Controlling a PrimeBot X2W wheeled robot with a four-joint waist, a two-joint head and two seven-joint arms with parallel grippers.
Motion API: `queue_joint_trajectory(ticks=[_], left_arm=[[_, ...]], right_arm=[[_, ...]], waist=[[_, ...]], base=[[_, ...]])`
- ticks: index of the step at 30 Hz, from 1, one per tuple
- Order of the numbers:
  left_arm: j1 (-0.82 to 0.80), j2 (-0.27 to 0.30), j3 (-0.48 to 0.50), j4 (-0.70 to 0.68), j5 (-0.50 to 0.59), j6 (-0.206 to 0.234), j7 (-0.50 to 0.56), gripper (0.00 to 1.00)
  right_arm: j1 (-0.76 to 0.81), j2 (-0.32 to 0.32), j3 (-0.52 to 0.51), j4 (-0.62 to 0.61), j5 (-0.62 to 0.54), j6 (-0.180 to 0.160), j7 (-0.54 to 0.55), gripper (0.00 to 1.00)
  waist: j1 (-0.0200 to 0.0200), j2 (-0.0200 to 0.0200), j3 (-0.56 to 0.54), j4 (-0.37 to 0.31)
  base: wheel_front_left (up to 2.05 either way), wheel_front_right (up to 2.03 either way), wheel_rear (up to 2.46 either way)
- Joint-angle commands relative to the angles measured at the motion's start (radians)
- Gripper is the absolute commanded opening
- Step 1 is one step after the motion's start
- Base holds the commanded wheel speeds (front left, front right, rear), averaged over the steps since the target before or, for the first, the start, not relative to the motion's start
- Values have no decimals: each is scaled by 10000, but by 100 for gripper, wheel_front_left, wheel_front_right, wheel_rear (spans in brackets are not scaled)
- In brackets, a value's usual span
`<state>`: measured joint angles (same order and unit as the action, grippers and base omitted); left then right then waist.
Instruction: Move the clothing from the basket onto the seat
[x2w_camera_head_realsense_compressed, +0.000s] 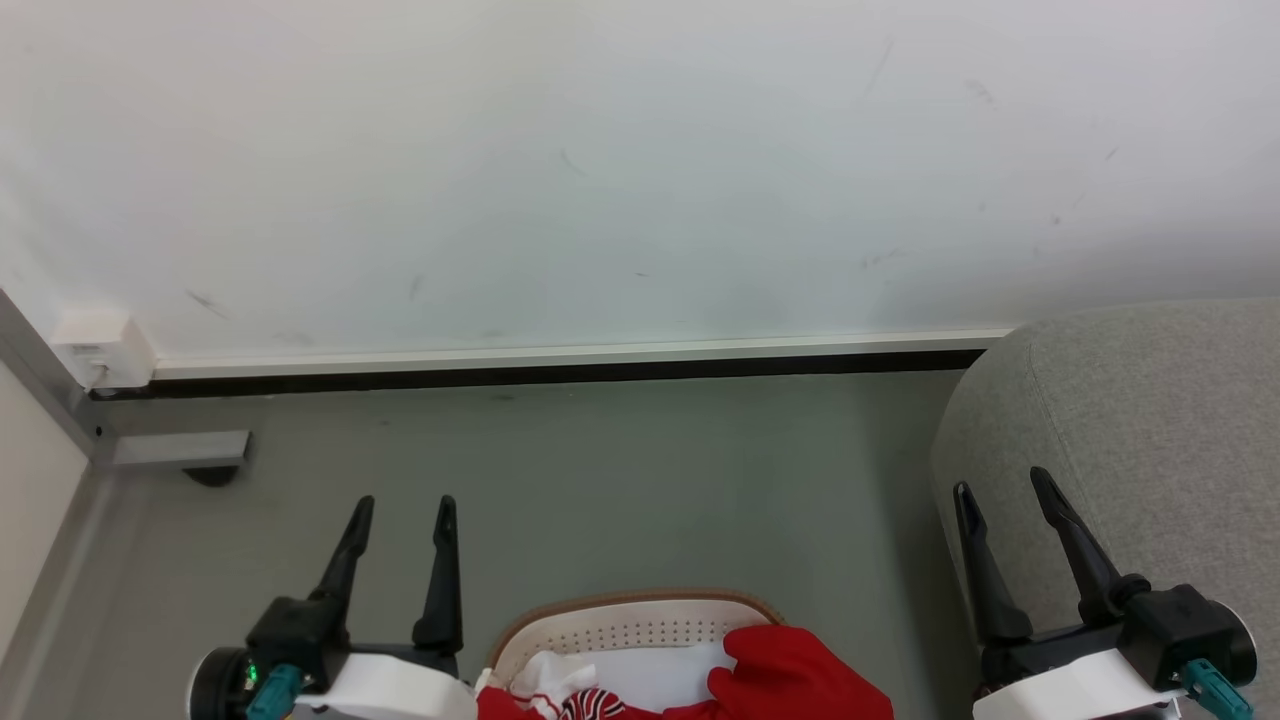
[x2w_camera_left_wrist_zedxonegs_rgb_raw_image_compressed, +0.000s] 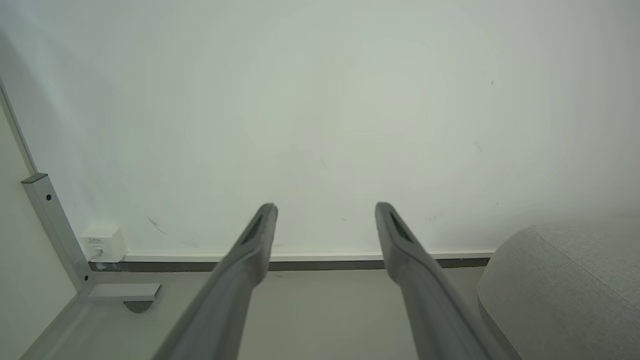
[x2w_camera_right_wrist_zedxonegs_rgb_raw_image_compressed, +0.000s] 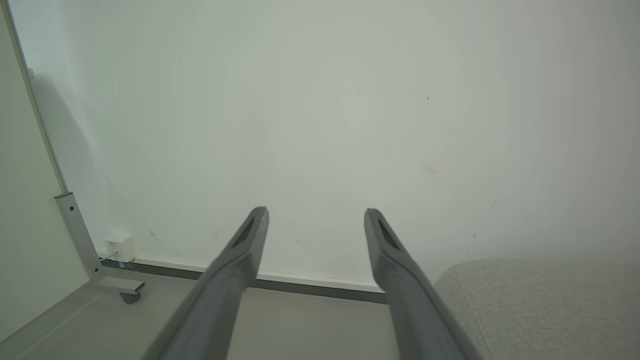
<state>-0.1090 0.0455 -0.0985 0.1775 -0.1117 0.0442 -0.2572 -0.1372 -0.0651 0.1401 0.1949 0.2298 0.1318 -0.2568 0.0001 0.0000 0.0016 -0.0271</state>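
The cream-white basket (x2w_camera_head_realsense_compressed: 630, 612) with a brown rim shows at the bottom middle of the head view. Red clothing (x2w_camera_head_realsense_compressed: 800, 672) lies in it, draped over its right rim, with a white-trimmed red piece (x2w_camera_head_realsense_compressed: 560, 695) at the bottom edge. The light-grey seat (x2w_camera_head_realsense_compressed: 1140, 440) stands at the right, also in the left wrist view (x2w_camera_left_wrist_zedxonegs_rgb_raw_image_compressed: 565, 290) and the right wrist view (x2w_camera_right_wrist_zedxonegs_rgb_raw_image_compressed: 540, 310). My left gripper (x2w_camera_head_realsense_compressed: 405, 505) is open to the left of the basket, holding nothing. My right gripper (x2w_camera_head_realsense_compressed: 1000, 482) is open in front of the seat's left edge, holding nothing.
A pale wall (x2w_camera_head_realsense_compressed: 600, 150) with a white skirting (x2w_camera_head_realsense_compressed: 580, 355) runs across the back. A metal frame foot with a caster (x2w_camera_head_realsense_compressed: 185, 455) and a small white box (x2w_camera_head_realsense_compressed: 100, 345) sit at the left corner. Grey floor (x2w_camera_head_realsense_compressed: 650, 480) lies between basket and wall.
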Motion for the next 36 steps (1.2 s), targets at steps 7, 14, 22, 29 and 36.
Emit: queue_joint_trajectory(ticks=[7,14,22,29,36], left_arm=[[-74,84,31,-48,234,45,-85,100],[-53,81,53,-67,135,26,-84,100],[-65,81,64,-54,54,22,-84,100],[-10,80,62,32,-19,-24,-84,100],[-2,78,114,376,-135,-107,-78,100]], right_arm=[[-12,6,11,-78,-199,-21,-89,100],[1,24,13,-81,-148,-21,-89,100],[-44,31,5,-46,-73,-21,-89,100],[-80,50,13,5,31,-21,-77,100],[-126,50,-5,28,49,-21,-74,100]], waist=[[-1,0,8,20],[-1,0,14,21],[-1,0,9,-4],[-1,0,49,-152],[-1,0,213,-597]], base=[[0,0,0],[0,0,0],[0,0,0],[0,0,0],[0,0,0]])
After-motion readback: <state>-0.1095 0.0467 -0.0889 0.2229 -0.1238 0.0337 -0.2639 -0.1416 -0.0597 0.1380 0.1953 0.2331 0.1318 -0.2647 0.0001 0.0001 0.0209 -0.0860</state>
